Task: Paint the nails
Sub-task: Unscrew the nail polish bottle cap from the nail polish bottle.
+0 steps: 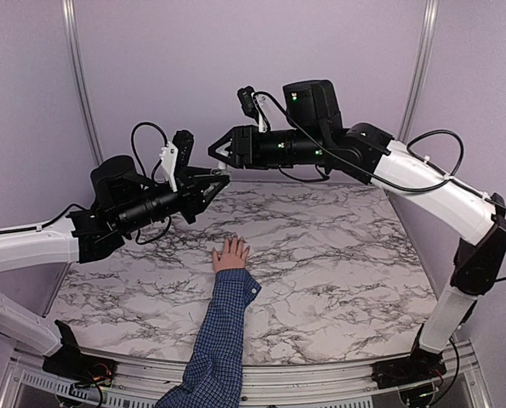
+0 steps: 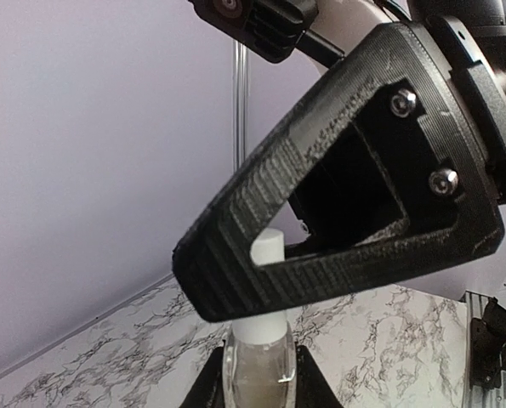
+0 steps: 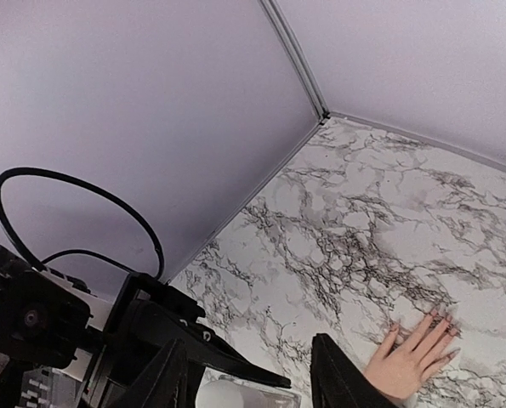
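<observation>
A small hand (image 1: 231,255) in a blue checked sleeve (image 1: 223,331) lies flat on the marble table, fingers spread. Its nails (image 1: 234,240) are tiny; the right wrist view shows them at the fingertips (image 3: 434,313). My left gripper (image 1: 218,180) hangs above and left of the hand. It is shut on a clear nail polish bottle (image 2: 257,370) with a white cap (image 2: 268,246). My right gripper (image 1: 217,151) meets it from the right. Its fingers (image 3: 338,378) stand apart on either side of the white cap (image 3: 231,395), and one right finger (image 2: 235,255) crosses the cap in the left wrist view.
The marble table (image 1: 338,255) is walled by lilac panels with metal posts (image 1: 78,76) at the back corners. A black cable loop (image 3: 82,195) hangs by the left arm's wrist. Both arm bases sit at the table's near edge.
</observation>
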`<state>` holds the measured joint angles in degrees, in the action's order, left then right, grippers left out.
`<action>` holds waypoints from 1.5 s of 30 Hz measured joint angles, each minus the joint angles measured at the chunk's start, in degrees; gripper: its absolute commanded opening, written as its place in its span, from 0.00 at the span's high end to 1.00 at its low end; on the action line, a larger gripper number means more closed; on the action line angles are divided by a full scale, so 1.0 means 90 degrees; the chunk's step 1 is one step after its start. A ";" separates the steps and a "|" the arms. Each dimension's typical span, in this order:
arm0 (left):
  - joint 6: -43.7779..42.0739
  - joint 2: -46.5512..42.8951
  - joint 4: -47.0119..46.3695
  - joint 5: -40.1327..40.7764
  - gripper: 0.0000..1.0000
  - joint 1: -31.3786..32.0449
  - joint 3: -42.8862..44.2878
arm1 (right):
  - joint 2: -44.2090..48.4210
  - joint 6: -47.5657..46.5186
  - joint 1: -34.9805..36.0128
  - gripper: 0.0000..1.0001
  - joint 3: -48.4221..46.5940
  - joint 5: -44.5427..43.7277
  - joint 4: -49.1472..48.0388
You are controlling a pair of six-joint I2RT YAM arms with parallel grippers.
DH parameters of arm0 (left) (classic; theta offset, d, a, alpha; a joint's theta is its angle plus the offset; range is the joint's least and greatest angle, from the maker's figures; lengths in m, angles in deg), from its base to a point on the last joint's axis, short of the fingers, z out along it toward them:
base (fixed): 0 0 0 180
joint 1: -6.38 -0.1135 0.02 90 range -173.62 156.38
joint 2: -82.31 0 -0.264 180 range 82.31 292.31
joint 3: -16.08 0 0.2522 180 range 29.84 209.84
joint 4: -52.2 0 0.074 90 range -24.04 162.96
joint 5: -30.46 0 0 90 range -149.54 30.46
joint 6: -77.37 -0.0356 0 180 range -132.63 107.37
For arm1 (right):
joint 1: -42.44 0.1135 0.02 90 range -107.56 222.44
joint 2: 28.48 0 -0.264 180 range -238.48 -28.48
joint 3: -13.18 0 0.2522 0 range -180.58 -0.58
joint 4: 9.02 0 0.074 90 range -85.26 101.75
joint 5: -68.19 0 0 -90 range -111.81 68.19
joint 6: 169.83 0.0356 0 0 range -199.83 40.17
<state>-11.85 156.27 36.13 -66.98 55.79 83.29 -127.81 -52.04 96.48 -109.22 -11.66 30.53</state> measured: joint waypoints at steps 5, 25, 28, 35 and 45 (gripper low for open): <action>-0.0160 0.0044 0.0053 0.0323 1.00 0.0039 0.0000 | -0.0155 0.0211 0.0109 0.63 -0.0138 -0.0551 0.0367; -0.0226 0.0236 0.0202 0.0685 1.00 0.0078 0.0000 | -0.0214 0.0066 0.0097 1.00 -0.0102 -0.0639 0.0372; -0.0044 0.0236 0.0192 0.0330 1.00 -0.0002 0.0005 | -0.0151 -0.0248 0.0070 1.00 -0.0044 -0.0452 0.0335; 0.0260 0.0168 0.0036 -0.1052 1.00 -0.0223 0.0075 | 0.0211 -0.0981 0.0053 1.00 0.0151 0.0148 0.0316; 0.0821 0.0102 -0.0061 -0.2912 1.00 -0.0338 0.0559 | 0.0835 -0.1717 -0.0051 1.00 0.0537 0.1722 -0.0243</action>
<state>-4.46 157.18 35.59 -93.19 52.75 88.32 -120.29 -67.49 96.02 -104.39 3.84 28.34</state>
